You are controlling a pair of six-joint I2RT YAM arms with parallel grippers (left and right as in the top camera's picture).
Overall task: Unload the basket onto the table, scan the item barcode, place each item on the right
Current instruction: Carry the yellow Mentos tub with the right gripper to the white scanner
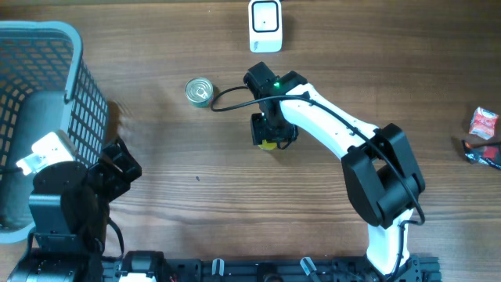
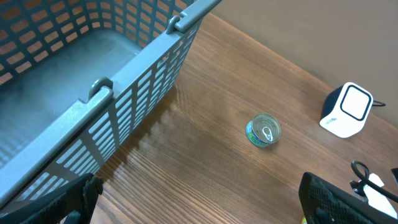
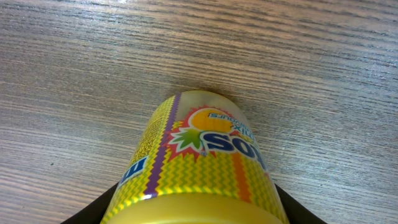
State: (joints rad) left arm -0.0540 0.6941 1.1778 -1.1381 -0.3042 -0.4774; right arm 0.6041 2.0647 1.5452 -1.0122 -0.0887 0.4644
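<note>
The yellow container (image 3: 199, 162) lies on the bench (image 1: 196, 188) at the centre of the overhead view. Its zigzag label shows a sunburst and big blue letters "SO"; the smaller writing is unreadable. The right end effector (image 1: 268, 135) straddles it, fingers along both sides, though I cannot tell if they grip. A white scanner (image 1: 265, 26) stands at top centre, with a ring-pull tin (image 1: 200, 92) to its lower left. At the upper left is a grey mesh basket (image 1: 88, 98), its floor showing. The left end effector (image 2: 200, 186) gapes wide.

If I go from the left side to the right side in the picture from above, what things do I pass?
basket → left hand → tin can → right hand over the yellow bottle → red packet
</note>
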